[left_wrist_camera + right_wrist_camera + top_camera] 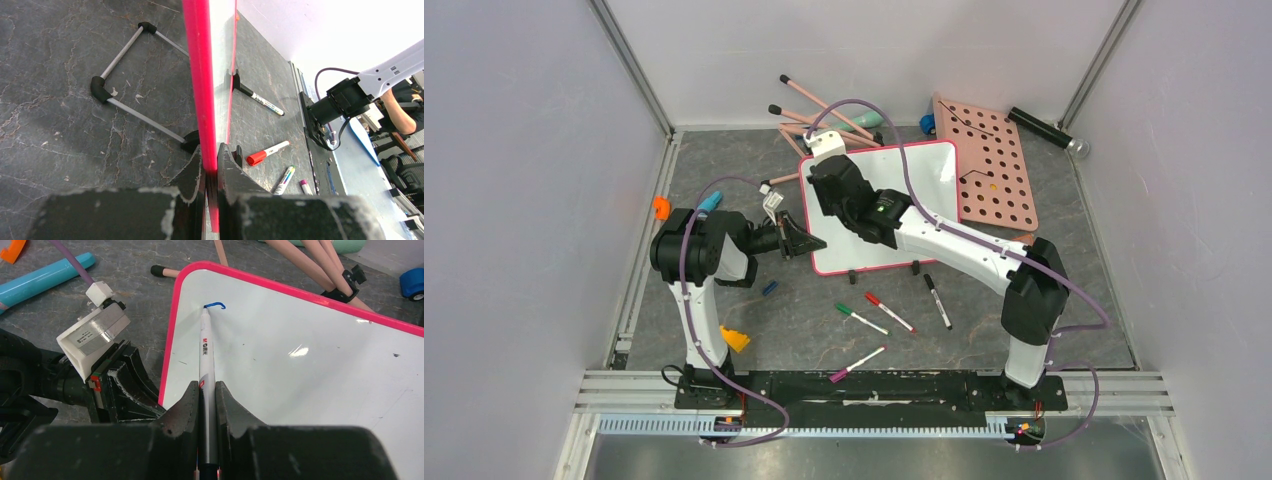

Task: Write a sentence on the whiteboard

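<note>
Whiteboard (pixel 929 185) with the pink-red rim sits in the middle of the table (pixel 804 330), its two small black feet turned toward the arm bases. Nearest to the bases, four markers lie loose in front of it: a pink one (pixel 857 364), then a green one (pixel 861 319), a red one (pixel 890 312) and a black one (pixel 937 301), all apart from the board.

The left gripper (pixel 210 170) is clenched on the left edge of the board, near the front corner. In the left wrist view the rim passes straight between the two fingers, which press on it from both sides. The right gripper (pixel 207 390) reaches over the board from the right, and its fingers are closed tightly around a white marker (pixel 206 345). The tip of this marker touches the board close to the far left corner. Of the sentence (pixel 215 305) only one short blue hook stands there, right at the tip; the rest of the surface is glossy white.

Behind the board lie several pink rods (pixel 824 110). To the right of them a pink pegboard (pixel 989 165) lies just beside the far right corner of the board; whether they touch, I cannot tell. A black cylinder (pixel 1044 128) lies beyond the pegboard, near the back wall.
</note>
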You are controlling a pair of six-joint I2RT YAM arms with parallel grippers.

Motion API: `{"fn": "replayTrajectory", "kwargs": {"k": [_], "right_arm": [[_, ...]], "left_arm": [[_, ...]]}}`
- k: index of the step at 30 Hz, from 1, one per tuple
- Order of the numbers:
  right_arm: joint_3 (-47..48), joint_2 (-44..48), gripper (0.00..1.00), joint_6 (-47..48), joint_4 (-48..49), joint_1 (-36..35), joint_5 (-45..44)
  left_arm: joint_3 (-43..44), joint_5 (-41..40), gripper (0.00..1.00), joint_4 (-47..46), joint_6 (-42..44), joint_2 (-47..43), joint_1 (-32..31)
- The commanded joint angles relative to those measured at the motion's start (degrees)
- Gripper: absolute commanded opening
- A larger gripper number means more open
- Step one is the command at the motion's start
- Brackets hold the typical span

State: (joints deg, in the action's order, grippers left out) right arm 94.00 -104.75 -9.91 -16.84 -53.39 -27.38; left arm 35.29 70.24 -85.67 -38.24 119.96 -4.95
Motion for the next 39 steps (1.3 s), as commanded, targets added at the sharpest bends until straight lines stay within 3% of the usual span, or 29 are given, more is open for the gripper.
{"fn": "replayTrajectory", "kwargs": {"k": [1, 22, 39], "right_arm": [[-0.41, 0.10, 0.00, 0.79, 0.26, 0.48, 0.51], [-4.14, 3.22, 0.00, -0.27, -1.71, 1.18, -4.78], [-8.37, 5.27, 0.00, -0.15, -0.60, 1.24, 1.47]], "left_arm": [[-0.36, -4.23, 0.02, -3.54, 14.25, 2.47, 0.11], [-0.44, -4.32, 0.02, -3.54, 14.24, 2.42, 0.12], [-0.41, -4.32, 0.02, -3.54, 14.25, 2.52, 0.12]]}}
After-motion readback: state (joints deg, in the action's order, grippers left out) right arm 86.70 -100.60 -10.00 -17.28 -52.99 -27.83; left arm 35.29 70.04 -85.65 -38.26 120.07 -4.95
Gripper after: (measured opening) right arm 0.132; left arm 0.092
